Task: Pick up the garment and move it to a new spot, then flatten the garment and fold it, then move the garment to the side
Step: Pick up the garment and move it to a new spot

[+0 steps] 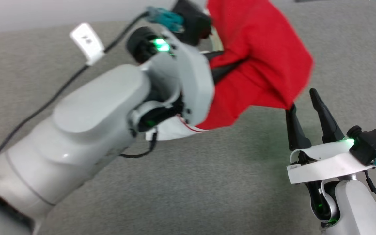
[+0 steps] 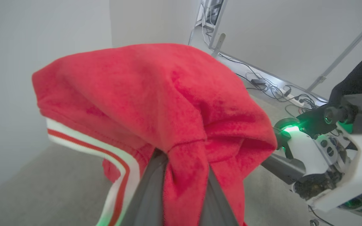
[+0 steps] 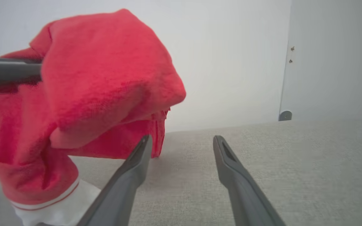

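The garment (image 1: pixel 259 65) hangs bunched in the air above the grey cloth surface, red with a white-and-red striped trim (image 2: pixel 118 157) and a white panel (image 3: pixel 58 210) at its bottom. My left gripper (image 1: pixel 237 63) is shut on the garment, and a fold of red cloth is pinched between its two fingers (image 2: pixel 184 163). My right gripper (image 1: pixel 302 101) stands open just below the garment's lower right corner. Its left fingertip (image 3: pixel 145 142) almost touches the cloth's hanging edge. Nothing lies between its jaws (image 3: pixel 182 138).
The grey fabric surface (image 1: pixel 207 182) spreads under both arms. A black cable with a white tag (image 1: pixel 86 42) trails across it at the left. White walls stand behind, with cables and a power strip (image 2: pixel 275 88) on the floor by the wall.
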`<state>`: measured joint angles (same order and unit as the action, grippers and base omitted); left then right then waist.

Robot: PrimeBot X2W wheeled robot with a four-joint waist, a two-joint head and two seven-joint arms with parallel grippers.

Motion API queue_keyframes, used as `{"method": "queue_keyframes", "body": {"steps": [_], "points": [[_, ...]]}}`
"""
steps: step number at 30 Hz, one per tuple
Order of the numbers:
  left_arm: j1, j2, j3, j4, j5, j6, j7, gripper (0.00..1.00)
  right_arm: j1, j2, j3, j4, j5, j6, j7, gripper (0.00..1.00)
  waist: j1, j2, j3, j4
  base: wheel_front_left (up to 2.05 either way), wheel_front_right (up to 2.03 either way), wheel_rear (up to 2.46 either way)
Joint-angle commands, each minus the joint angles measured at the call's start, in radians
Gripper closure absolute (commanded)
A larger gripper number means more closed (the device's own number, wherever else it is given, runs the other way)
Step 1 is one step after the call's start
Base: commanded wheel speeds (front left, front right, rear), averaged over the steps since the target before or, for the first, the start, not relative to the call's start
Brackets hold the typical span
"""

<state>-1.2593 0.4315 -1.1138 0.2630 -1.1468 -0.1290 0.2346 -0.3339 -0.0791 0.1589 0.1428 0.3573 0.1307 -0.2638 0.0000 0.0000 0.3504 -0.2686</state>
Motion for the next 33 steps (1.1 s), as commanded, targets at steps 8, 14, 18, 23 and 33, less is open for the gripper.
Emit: {"method": "queue_keyframes", "body": {"steps": [8, 14, 18, 23, 33], "points": [[-0.054, -0.054, -0.150, 0.149, -0.046, -0.002, -0.033, 1.00, -0.010, 0.025, -0.022, -0.010, 0.033, 0.000, -0.001, 0.00, 0.0000, 0.0000, 0.092, -0.146, 0.00, 0.00, 0.00], [0.007, -0.028, -0.166, 0.262, 0.010, -0.002, 0.085, 1.00, -0.006, 0.029, -0.011, -0.015, 0.057, 0.000, -0.001, 0.00, 0.0000, 0.0000, 0.108, -0.193, 0.00, 0.00, 0.00], [0.045, -0.013, -0.168, 0.304, 0.032, -0.002, 0.152, 1.00, 0.000, 0.029, -0.011, -0.019, 0.077, 0.000, -0.001, 0.00, 0.0000, 0.0000, 0.116, -0.205, 0.00, 0.00, 0.00], [0.102, -0.011, -0.178, 0.339, 0.090, 0.000, 0.210, 1.00, -0.004, 0.029, -0.009, -0.019, 0.087, 0.000, -0.001, 0.00, 0.0000, 0.0000, 0.125, -0.205, 0.00, 0.00, 0.00], [0.060, -0.065, -0.169, 0.346, 0.018, 0.000, 0.029, 0.00, 0.003, 0.028, -0.042, -0.005, 0.013, 0.000, -0.001, 0.00, 0.0000, 0.0000, 0.062, -0.109, 0.00, 0.00, 0.00]]}}
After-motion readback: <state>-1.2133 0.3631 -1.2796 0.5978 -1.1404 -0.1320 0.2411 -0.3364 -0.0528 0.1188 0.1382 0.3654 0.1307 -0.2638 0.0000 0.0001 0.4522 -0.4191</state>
